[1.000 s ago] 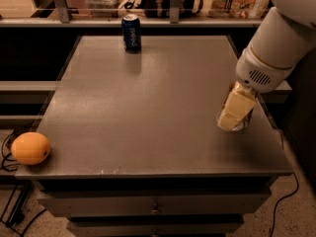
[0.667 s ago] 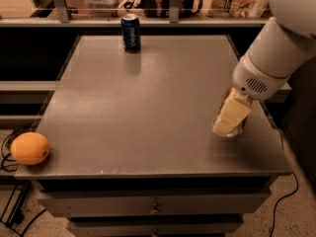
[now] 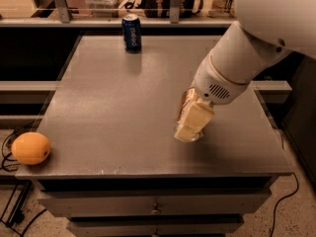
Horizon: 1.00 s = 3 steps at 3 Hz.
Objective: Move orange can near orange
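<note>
Half the job, as I judge it, is done: the orange can [image 3: 184, 104] is off its standing place and in my grip, but it is not yet near the fruit. Only a brownish strip of the can's side and a silvery rim at its low end show past my pale fingers, and it sits tilted, its top leaning toward my wrist. My end effector [image 3: 191, 125] is clamped around it from above, hanging just over the bench [image 3: 113, 98] a little right of centre and toward the front edge; whether the can's rim touches the surface I cannot tell. The orange [image 3: 31, 148] lies at the front left corner, right at the bench's edge and well apart from my load, with bare bench between us. What is left is to carry the can leftward across the front, set it upright beside the orange, and let go. The blue can [image 3: 132, 32] stands at the far edge, out of that path.
</note>
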Each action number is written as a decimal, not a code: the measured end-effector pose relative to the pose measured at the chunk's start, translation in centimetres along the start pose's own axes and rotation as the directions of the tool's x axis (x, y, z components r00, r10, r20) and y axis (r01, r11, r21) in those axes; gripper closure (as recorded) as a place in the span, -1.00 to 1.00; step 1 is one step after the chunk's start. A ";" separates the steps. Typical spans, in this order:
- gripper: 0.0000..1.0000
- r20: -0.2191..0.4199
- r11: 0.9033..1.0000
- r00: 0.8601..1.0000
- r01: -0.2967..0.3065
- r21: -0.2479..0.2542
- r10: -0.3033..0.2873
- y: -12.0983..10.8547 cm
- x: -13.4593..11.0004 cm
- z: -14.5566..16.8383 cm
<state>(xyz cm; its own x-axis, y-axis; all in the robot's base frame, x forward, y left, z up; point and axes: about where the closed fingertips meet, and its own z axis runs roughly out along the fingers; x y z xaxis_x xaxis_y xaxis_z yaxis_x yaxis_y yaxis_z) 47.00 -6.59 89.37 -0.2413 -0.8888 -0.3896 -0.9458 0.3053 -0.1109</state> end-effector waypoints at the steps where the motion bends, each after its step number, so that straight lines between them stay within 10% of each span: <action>1: 1.00 0.118 0.992 0.986 0.122 -0.041 -0.117 3.0 -5.5 -0.4; 3: 1.00 0.147 0.981 0.973 0.189 -0.046 -0.180 3.6 -8.5 0.3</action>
<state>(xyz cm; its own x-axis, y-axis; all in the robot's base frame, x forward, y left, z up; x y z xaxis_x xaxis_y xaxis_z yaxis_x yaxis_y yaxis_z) 45.72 2.20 91.99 -0.0320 -0.8691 -0.4935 -0.9833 0.1158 -0.1403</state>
